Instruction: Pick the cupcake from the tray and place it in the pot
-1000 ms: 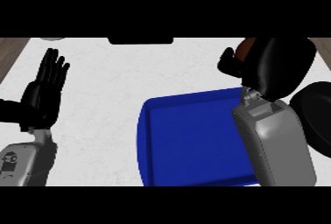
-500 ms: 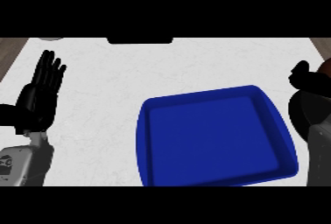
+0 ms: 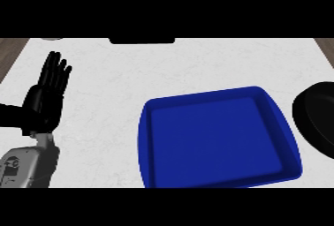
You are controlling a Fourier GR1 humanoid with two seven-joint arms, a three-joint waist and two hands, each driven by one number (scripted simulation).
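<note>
At the near left, the grey left forearm (image 3: pixel 26 165) enters from the lower edge. The blue tray (image 3: pixel 218 137) lies near and right of centre on the white worktop (image 3: pixel 163 66), slightly rotated. Its floor shows no cupcake. The cupcake is visible nowhere in the head view, so its position cannot be stated. Beyond the forearm, the left hand (image 3: pixel 46 99) rests at the left edge, released, with fingers straight and pointing to the far side, well apart from the tray. The right hand is not in view, so whether it is clenched, released or grasping the cupcake cannot be told. The black pot (image 3: pixel 316 119) stands at the right edge, cut off by the frame, just beside the tray's right rim with a narrow strip of worktop between them. A dark object (image 3: pixel 142 40) sits at the far edge. Judgement: with the cupcake off the tray, the step in hand is probably the transfer to the pot or the release into it. To do this step well, centre the cupcake over the pot's opening and keep it upright. Lower it below the pot's wall before opening the fingers. Withdraw the right hand upward, clear of the wall and the tray's rim. Leave the left hand parked.
</note>
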